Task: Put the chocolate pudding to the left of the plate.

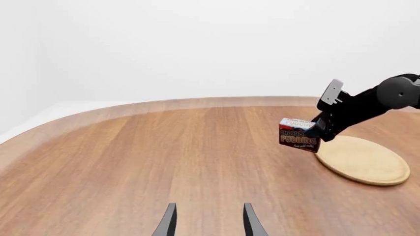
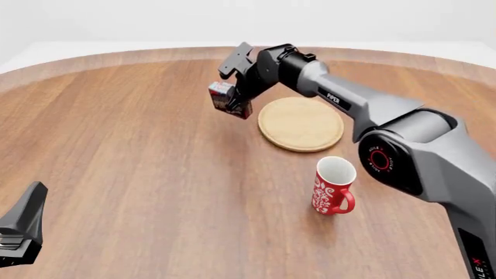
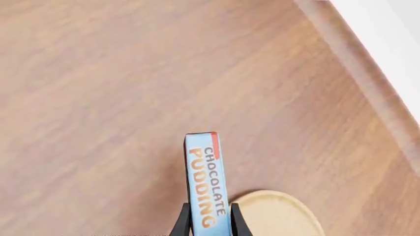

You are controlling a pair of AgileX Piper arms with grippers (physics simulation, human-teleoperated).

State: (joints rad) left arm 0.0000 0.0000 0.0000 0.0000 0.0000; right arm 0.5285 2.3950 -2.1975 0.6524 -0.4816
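The chocolate pudding is a small dark-brown box with a light-blue band, held tilted in the air just left of the plate, a flat round tan wooden disc. My right gripper is shut on the box. In the right wrist view the box's blue lettered face sits between the two fingers, with the plate's edge beside it. The left wrist view shows the box and the plate far off. My left gripper is open and empty at the near left of the table.
A red mug with white patterns stands upright in front of the plate, nearer to me. The right arm reaches across above the plate's far side. The table's curved far edge runs behind the box.
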